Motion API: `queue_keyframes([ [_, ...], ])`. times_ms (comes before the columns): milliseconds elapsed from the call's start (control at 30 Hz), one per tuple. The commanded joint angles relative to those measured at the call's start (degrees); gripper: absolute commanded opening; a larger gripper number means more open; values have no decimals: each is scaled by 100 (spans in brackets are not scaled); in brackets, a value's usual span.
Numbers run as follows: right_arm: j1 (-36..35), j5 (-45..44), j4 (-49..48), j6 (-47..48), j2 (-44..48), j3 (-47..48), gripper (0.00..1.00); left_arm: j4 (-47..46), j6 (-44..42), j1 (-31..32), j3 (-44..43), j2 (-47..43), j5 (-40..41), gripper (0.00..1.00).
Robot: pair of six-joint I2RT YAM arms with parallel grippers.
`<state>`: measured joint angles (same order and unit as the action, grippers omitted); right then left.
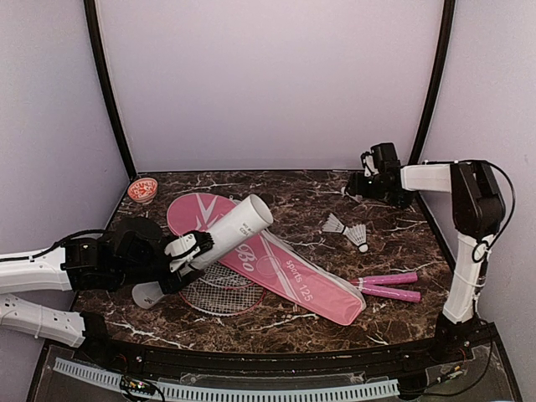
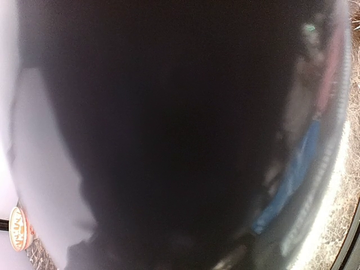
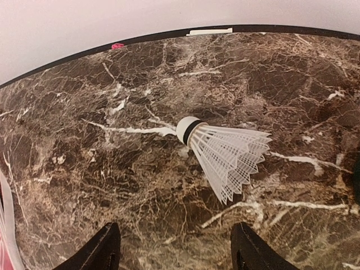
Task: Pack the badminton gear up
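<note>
The left hand [image 1: 191,249] holds the white tube [image 1: 239,224] near its lower end, at 9 o'clock on the brown surface [image 1: 377,328]. The open end of the tube points to 1 o'clock, over the pink bag [image 1: 293,272]. The left wrist view is too dark and blurry to show more.

The bag lies flat in the middle, from 10 o'clock to 4 o'clock. Two rackets [image 1: 219,297] lie partly under it. Their pink handles [image 1: 389,287] stick out at 4 o'clock. The red-patterned bowl [image 1: 142,189] sits alone in the 10 o'clock corner. Two shuttlecocks [image 1: 335,224] lie side by side at 2 o'clock.

The right hand [image 1: 360,186] is at 1 o'clock, far back. Its fingers [image 3: 104,250] are wide apart with nothing in them. One shuttlecock [image 3: 225,154] lies on its side just ahead of them.
</note>
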<state>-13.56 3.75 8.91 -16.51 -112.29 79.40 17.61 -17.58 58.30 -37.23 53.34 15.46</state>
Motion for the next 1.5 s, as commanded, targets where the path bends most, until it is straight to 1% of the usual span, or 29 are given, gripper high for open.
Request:
queue_keyframes([
  [0,82,236,-463,-414,-475,429,67,-225,-13,-3,83,-67,-27,41],
  [100,122,142,-522,-476,-742,587,66,-256,-21,-3,108,-87,-19,41],
  [367,169,-9,-557,-473,-1200,1006,58,-295,-41,-3,111,-10,-50,40],
  [467,191,-81,-552,-425,-1359,1179,52,-304,-48,-3,118,9,-60,40],
  [567,196,-180,-521,-319,-1479,1345,35,-327,-57,-3,135,10,-76,40],
  [633,197,-193,-505,-231,-1481,1405,17,-364,-73,-3,165,-12,-128,40],
  [667,196,-157,-482,-184,-1421,1407,10,-380,-99,-3,186,-28,-165,40],
  [733,189,-5,-536,-85,-1173,1281,1,-416,-162,-1,215,-63,-208,40],
  [933,93,568,-657,147,144,574,0,-481,-287,2,183,25,-263,39],
  [1133,-213,1278,-119,459,1539,211,0,-500,-412,6,93,185,-370,39],
  [1167,-308,1458,41,561,1768,164,0,-496,-425,6,88,212,-374,38],
  [1267,-696,1585,560,913,2446,96,0,-525,-469,14,61,244,-427,38],
  [1367,-1159,2040,816,1066,3137,-160,0,-593,-475,14,80,238,-463,38],
  [1467,-1632,2254,1259,1241,3682,-275,0,-565,-483,23,75,236,-504,38],
])
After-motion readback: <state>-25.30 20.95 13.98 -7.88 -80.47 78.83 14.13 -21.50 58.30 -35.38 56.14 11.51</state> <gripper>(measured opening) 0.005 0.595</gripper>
